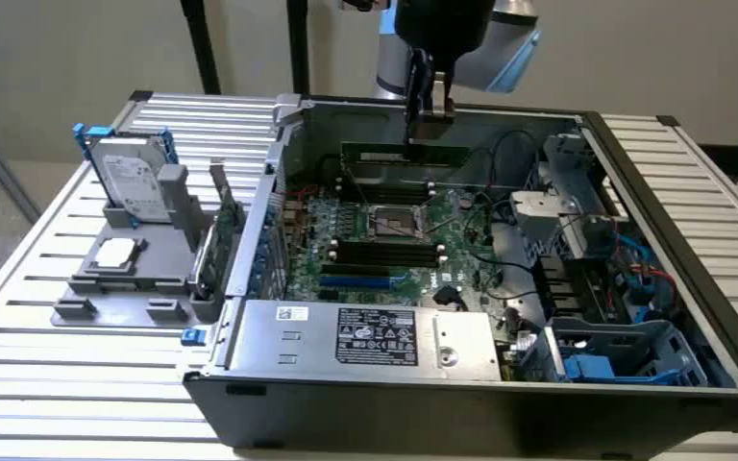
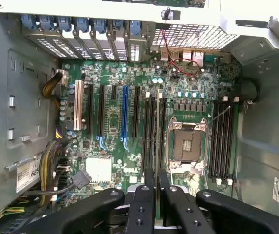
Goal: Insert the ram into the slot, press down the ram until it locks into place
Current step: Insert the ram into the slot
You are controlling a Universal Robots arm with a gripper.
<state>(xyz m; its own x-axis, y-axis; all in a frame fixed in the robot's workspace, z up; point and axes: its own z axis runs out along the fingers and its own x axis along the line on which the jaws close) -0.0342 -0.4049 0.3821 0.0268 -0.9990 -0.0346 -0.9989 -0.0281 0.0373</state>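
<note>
You see a matt grey sheet-metal case (image 2: 12, 73) on a ribbed, pale metal table (image 1: 74, 384). The board (image 2: 112, 122) is green with a lacquered sheen, and its slots (image 2: 222, 136) are black plastic. The ram (image 1: 388, 154) is green circuit board. The gripper (image 2: 157, 180) looks smooth, matt black.

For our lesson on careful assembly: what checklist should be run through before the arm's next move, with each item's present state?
1. Grip on the ram: ok, end effector shut on it.
2. The ram parallel to the black slots: ok.
3. The ram over one particular slot: cannot tell.
4. Slot latches open: cannot tell.
5. The ram seated: not ok, held above the motherboard.
</note>
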